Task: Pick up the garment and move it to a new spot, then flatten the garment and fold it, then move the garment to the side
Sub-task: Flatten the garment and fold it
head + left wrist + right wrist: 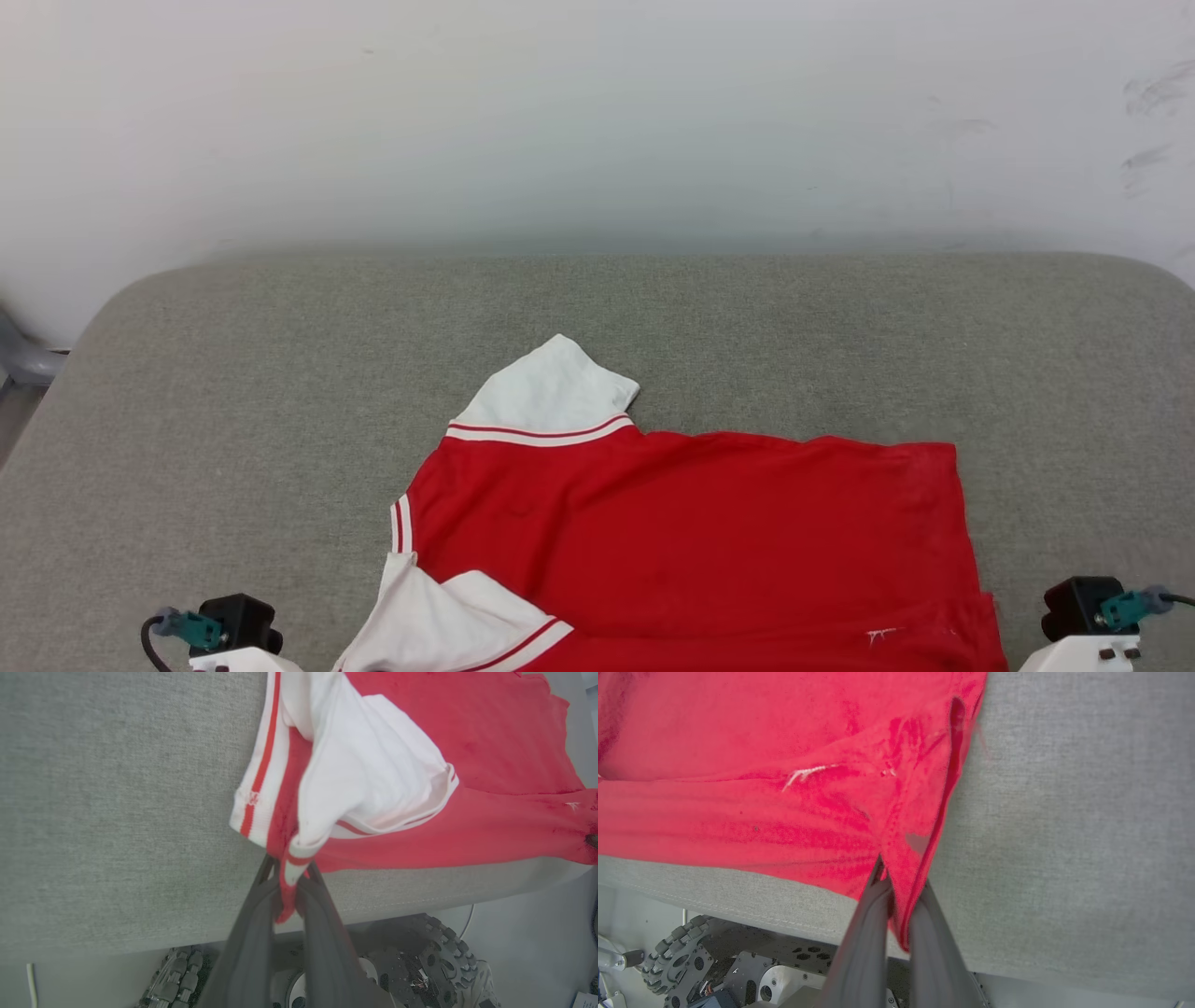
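Left claw [289, 870]: two long dark fingers, pressed together on a bunched fold of red-and-white striped trim at the garment's near left corner, right at the counter's front edge; a short red tail of cloth hangs between the fingers below the pinch

Right claw [901, 879]: two long dark fingers, closed on the red hem at the garment's near right corner, over the counter's front edge; a narrow strip of red cloth runs down between them

Left wrist [233, 635] and right wrist [1088, 607]: black housings with teal connectors, at the lower corners of the head view, one on either side of the garment

Garment [691, 541]: red shirt with white short sleeves and striped trim; spread on the near half of the counter, centre to right, reaching the front edge; plain red face up, lightly creased

Far sleeve [551, 392]: white, lying flat, pointing away from the robot

Near sleeve [439, 616]: white, folded over onto the red body at the lower left

Small white mark [880, 637]: on the red cloth near the right hem

Counter [233, 401]: grey woven fabric cover, rounded far corners, padded front edge

Wall [597, 112]: pale, with dark scuffs at the upper right

Wheeled base [434, 961]: grey roller wheels, below the counter's front edge
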Robot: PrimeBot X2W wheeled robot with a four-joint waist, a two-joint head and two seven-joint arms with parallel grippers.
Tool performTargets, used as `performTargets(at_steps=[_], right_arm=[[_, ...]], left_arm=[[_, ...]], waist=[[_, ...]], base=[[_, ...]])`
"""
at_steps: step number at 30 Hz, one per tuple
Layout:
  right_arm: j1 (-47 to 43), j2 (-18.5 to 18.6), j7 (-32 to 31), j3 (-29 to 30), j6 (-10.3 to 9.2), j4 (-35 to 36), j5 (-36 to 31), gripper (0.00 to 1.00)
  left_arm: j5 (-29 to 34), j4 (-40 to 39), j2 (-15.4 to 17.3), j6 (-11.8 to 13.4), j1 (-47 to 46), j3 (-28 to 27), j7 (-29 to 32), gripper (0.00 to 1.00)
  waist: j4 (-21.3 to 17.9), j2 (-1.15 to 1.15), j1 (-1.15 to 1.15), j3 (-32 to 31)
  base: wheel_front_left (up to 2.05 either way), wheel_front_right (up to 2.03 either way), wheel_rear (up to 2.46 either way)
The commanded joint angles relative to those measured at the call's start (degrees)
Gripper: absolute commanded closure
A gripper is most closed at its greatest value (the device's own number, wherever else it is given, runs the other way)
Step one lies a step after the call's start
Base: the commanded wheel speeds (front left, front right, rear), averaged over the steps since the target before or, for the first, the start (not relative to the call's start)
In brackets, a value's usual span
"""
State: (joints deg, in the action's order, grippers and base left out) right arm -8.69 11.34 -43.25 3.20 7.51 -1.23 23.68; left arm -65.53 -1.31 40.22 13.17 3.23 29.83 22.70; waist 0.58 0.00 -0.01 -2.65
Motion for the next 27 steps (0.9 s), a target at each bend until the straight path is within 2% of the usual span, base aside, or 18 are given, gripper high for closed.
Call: performTargets(at_steps=[1,3,4,5,6,7,9,15,19,23,27], right_arm=[[-1.3,-0.37,0.1,0.44,-0.05,0.14,-0.65,1.0],[-2.05,-1.3,0.6,0.76,-0.05,-0.04,-0.71,1.0],[-2.56,-1.68,0.77,0.96,-0.05,-0.48,-0.91,0.73],[-2.98,-2.09,1.21,1.07,-0.05,-0.77,-0.87,0.0],[-3.17,-2.32,2.17,1.1,-0.05,-0.89,-0.95,0.0],[-3.21,-2.54,3.19,1.05,-0.05,-0.92,-1.06,0.0],[-3.45,-2.81,6.53,0.93,-0.05,-0.24,-1.69,0.0],[-2.02,-3.89,21.73,1.88,-0.05,2.78,-4.72,0.0],[-0.17,-4.16,30.21,2.65,-0.05,4.8,-9.39,0.0],[1.51,-5.42,34.25,3.4,-0.05,6.52,-12.28,0.0],[3.37,-6.6,35.27,3.79,-0.05,9.01,-13.55,0.0]], left_arm=[[-0.01,0.35,-0.63,0.1,0.62,0.18,-0.59,1.0],[0.45,1.28,-1.43,-0.25,0.39,0.29,-1.69,1.0],[0.24,1.9,-2.05,-0.56,0.29,0.72,-1.49,0.86],[0.61,2.47,-2.38,-0.92,-0.22,0.84,-1.86,0.54],[0.82,3.03,-2.83,-1.14,-0.85,0.81,-2.46,0.13],[0.82,3.65,-3.26,-1.49,-1.2,1.12,-2.54,0.0],[1.56,4.73,-3.89,-1.94,-1.95,1.27,-3.29,0.0],[6.41,5.5,-4.09,-1.79,-5.06,1.76,-7.64,0.0],[11.04,5.25,-4.34,-1.1,-7.78,1.12,-13.25,0.0],[15.54,5.4,-5.75,-1.08,-10.77,0.73,-19.62,0.0],[18.65,5.82,-7.4,-1.33,-14.24,-0.21,-25.85,0.0]], waist=[[0.08,0.0,0.01,0.06],[0.15,0.0,0.01,0.22],[0.24,0.0,0.01,0.33],[0.31,0.0,0.01,0.45],[0.39,0.0,0.01,0.57],[0.45,0.0,0.01,0.66],[0.47,0.0,0.01,0.8],[0.13,0.0,0.01,0.92],[-0.48,0.0,0.01,1.08],[-1.12,0.0,0.01,1.58],[-2.16,0.0,0.01,3.53]], base=[[0.0,0.0,0.0],[0.0,0.0,0.0],[0.0,0.0,0.0],[0.0,0.0,0.0],[0.0,0.0,0.0],[0.0,0.0,0.0],[0.0,0.0,0.0],[0.0,0.0,0.0],[0.0,0.0,0.0],[0.0,0.0,0.0],[0.0,0.0,0.0]])
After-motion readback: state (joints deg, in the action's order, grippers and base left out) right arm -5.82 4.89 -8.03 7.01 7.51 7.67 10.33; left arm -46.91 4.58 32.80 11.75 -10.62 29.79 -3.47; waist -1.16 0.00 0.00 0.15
